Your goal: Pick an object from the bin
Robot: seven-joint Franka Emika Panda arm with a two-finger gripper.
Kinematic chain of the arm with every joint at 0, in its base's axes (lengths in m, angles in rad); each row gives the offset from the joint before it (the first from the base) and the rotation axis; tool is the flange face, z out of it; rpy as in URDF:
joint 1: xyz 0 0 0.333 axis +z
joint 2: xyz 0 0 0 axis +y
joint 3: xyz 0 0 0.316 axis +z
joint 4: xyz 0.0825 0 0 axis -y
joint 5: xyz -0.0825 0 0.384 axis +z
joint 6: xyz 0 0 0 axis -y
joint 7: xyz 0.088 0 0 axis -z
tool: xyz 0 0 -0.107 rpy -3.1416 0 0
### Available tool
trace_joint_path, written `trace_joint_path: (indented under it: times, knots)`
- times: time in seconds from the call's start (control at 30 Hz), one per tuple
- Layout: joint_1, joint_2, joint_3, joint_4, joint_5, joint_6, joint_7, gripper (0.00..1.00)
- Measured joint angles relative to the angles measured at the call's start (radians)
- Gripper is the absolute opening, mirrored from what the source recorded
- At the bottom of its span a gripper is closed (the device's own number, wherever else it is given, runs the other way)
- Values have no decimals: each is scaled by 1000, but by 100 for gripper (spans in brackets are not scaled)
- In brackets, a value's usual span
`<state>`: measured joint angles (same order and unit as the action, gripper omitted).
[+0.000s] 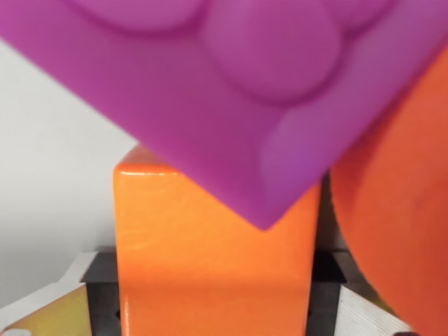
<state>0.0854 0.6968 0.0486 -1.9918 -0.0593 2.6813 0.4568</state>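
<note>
Your biggest risk here is a slip or a snag. The orange block [210, 259] sits squarely between the jaws [213, 301], filling the gap from one side to the other, and they appear closed on its two flanks, though the contact faces themselves are hidden behind it. The purple studded brick [231, 84] overhangs the far end of the block, its corner pointing down over the block's face; you cannot tell whether it rests on the block or merely lies beyond it. If it bears on the block, any lift may drag it along or lever the block out of the grip. The rounded orange object [399, 217] crowds the block on the wrist view's right, so a sideways move could rub against it and twist the hold.

The block itself is glossy, smooth-sided and square-edged, bright orange with a pale highlight along its upper edge. That slick finish probably gives little friction, so keep the grip firm and draw away straight. The pale bin floor [49, 175] shows at the wrist view's left.
</note>
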Motion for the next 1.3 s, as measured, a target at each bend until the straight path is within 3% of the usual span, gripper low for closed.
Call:
trace_joint_path:
  times: [0.6, 1.3]
  knots:
    - [0, -10, 0, -3, 0, -6, 0, 0]
    - [-6, -142, 8, -40, 3, -97, -1, 0]
